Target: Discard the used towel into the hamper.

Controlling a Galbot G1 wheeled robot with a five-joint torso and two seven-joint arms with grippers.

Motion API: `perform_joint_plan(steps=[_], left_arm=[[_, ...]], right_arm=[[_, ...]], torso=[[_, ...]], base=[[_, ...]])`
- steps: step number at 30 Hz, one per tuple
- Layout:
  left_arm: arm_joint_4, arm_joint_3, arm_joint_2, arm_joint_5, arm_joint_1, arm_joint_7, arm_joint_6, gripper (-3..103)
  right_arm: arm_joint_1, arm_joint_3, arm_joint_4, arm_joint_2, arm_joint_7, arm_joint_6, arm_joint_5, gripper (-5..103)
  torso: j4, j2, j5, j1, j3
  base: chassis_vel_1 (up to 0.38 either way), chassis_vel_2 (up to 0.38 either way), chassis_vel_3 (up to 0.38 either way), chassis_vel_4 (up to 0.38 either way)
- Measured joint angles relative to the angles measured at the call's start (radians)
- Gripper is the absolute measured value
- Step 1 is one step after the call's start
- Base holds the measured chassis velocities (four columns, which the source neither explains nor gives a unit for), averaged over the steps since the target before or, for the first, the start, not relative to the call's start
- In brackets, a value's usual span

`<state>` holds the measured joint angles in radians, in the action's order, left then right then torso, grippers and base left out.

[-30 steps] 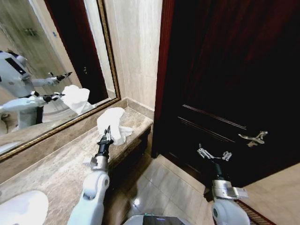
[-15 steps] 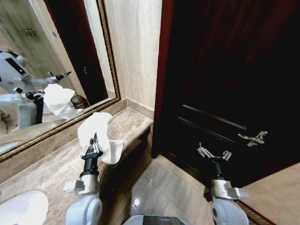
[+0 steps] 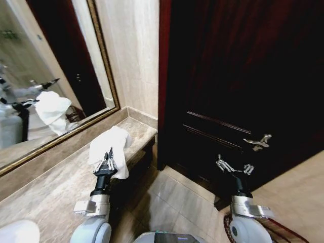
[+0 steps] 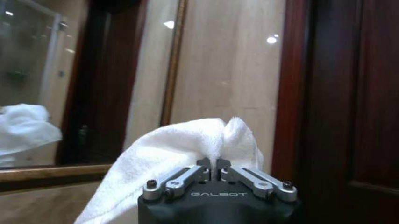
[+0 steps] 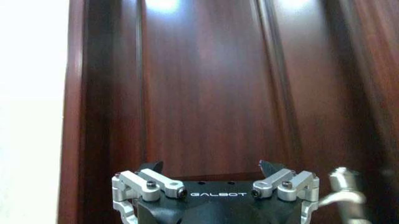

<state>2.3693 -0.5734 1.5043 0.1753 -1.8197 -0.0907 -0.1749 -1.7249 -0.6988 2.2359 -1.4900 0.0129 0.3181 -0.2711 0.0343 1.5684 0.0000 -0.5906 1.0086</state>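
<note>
Left claw (image 4: 215, 169) pinches towel (image 4: 181, 149); hamper (image 3: 273, 234) beside right arm.

We see a white terry towel (image 3: 112, 147) pinched in our silver-and-black left pincer (image 3: 106, 164). Under it lies a beige-brown veined marble counter (image 3: 55, 187). To its right stands a dark red-brown wooden door (image 3: 243, 76) with a silver lever handle (image 3: 257, 142), before our silver-and-black right pincer (image 3: 234, 167). Behind it hangs a gold-framed mirror (image 3: 101, 61).
</note>
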Motion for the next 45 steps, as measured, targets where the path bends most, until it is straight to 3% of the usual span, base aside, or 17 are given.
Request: perform_joint_plan(steps=[45], left_arm=[[-0.069,0.018,0.013,-0.008,0.039,0.015,0.010,4]], right_arm=[[-0.015,-0.011,-0.028,-0.007,0.005,0.038,-0.001,100]], torso=[[0.0000,0.000,0.0000,0.000,0.000]], base=[[-0.119,-0.120,-0.124,-0.122]])
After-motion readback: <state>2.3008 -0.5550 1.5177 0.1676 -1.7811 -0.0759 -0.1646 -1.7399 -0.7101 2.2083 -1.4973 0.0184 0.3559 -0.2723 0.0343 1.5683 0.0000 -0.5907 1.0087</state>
